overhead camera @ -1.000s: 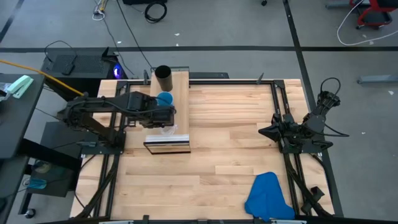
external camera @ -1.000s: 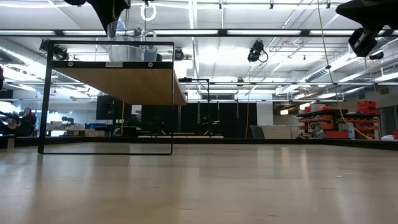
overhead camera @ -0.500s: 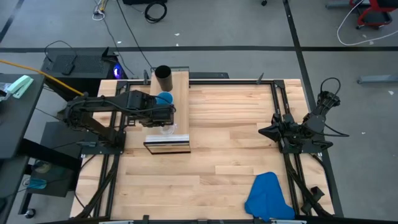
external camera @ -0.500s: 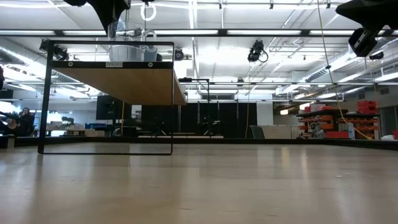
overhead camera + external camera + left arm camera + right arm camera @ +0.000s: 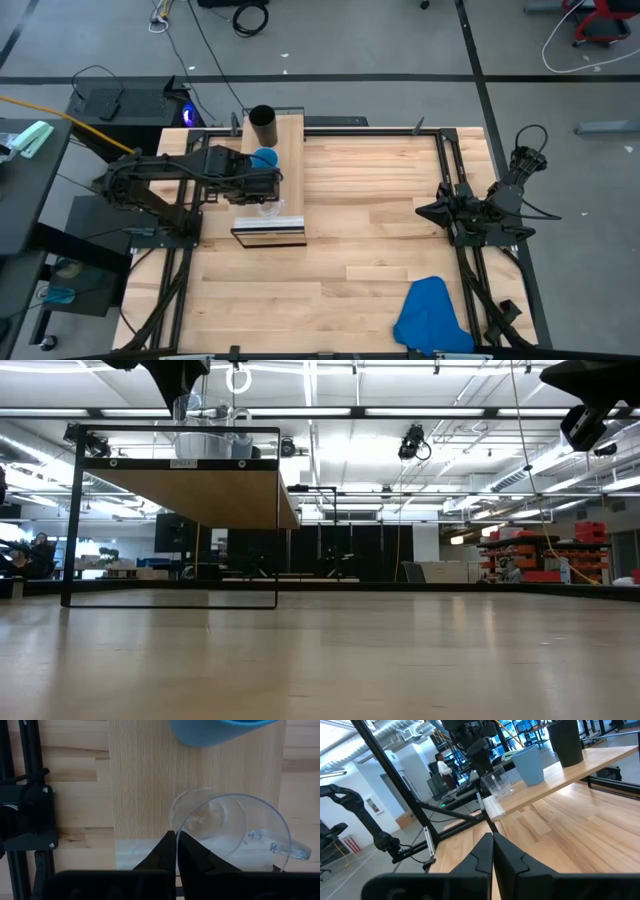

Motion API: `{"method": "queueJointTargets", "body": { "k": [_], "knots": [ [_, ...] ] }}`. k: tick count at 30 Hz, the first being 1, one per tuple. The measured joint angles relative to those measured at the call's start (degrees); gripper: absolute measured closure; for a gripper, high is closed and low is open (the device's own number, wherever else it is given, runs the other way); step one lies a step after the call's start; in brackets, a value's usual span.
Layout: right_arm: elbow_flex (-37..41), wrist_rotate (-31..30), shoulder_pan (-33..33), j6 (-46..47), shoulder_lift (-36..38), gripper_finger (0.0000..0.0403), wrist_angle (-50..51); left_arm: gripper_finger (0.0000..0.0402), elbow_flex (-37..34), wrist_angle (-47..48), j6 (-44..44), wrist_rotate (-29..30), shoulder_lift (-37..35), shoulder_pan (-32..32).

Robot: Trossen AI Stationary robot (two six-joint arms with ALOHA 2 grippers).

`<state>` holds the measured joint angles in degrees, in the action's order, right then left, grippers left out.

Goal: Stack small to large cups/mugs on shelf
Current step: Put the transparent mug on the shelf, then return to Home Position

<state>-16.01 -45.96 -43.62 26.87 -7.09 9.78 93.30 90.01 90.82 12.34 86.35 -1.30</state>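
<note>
The clear plastic cup (image 5: pixel 227 827) is standing on the shelf (image 5: pixel 270 190) near its front end, with the left end effector (image 5: pixel 176 851) pinched on its rim: in the left wrist view the two dark fingers (image 5: pixel 162 850) are lying pressed together with the thin clear wall between them. A clear handle is jutting from the cup's side in that view. From above, the left arm is reaching in from the counter's (image 5: pixel 370 230) left edge across the shelf, and its end effector (image 5: pixel 268 190) is sitting over the clear plastic cup (image 5: pixel 268 208).

Just behind that cup along the shelf, the bright blue cup (image 5: pixel 264 158) is standing upright, partly covered by the arm. At the far end of the shelf the tall black cup (image 5: pixel 262 124) is standing alone, well apart from the end effector. The three are forming a line along the shelf, smallest at the front. In the low view the shelf (image 5: pixel 190 490) is showing as a raised board in a dark frame, with the clear plastic cup (image 5: pixel 210 430) on top under the arm.

Farther right, a blue cloth (image 5: pixel 432 315) is lying near the counter's front edge. The right arm is waiting at the counter's right edge, its end effector (image 5: pixel 432 211) clenched, fingers (image 5: pixel 482 855) meeting in the right wrist view.
</note>
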Motion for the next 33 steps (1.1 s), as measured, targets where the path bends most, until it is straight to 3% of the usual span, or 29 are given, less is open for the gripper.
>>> {"method": "queueJointTargets", "body": {
  "k": [9,33],
  "knots": [
    [0.0,0.0,0.0,0.0,0.0,0.0386,0.0,0.0358,0.0,0.0,0.0,0.0,0.0,0.0],
    [0.0,0.0,0.0,0.0,0.0,0.0386,0.0,0.0364,0.0,0.0,-8.6,0.1,-1.3,-0.2]
  ]
}}
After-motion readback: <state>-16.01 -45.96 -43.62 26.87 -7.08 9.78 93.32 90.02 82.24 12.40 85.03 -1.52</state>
